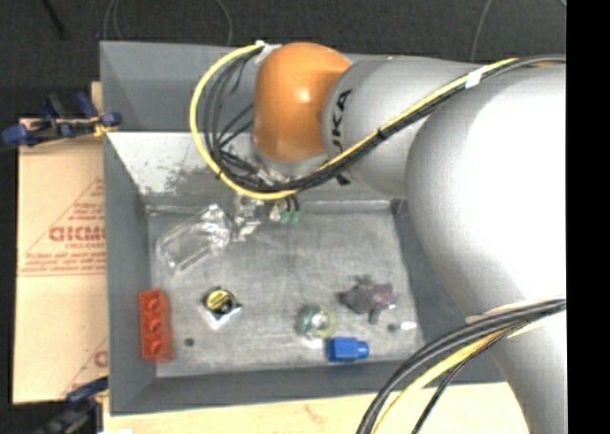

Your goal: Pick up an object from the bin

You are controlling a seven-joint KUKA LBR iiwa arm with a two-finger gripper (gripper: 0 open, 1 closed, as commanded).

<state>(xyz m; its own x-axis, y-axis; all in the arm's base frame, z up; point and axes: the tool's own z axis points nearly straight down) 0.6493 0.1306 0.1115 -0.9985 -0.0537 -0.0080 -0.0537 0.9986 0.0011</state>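
Seemingly the fingers (pixel 246 218) stand spread, one just beside the clear plastic piece (pixel 193 239).

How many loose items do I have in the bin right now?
6: clear piece upper left, red block left, yellow-black disc, greenish ball and blue cap bottom centre, purple lump right. The arm may hide more.

clear plastic piece (pixel 193 239) | see-through, elongated | lying slantwise | upper-left of bin (pixel 305 265) floor
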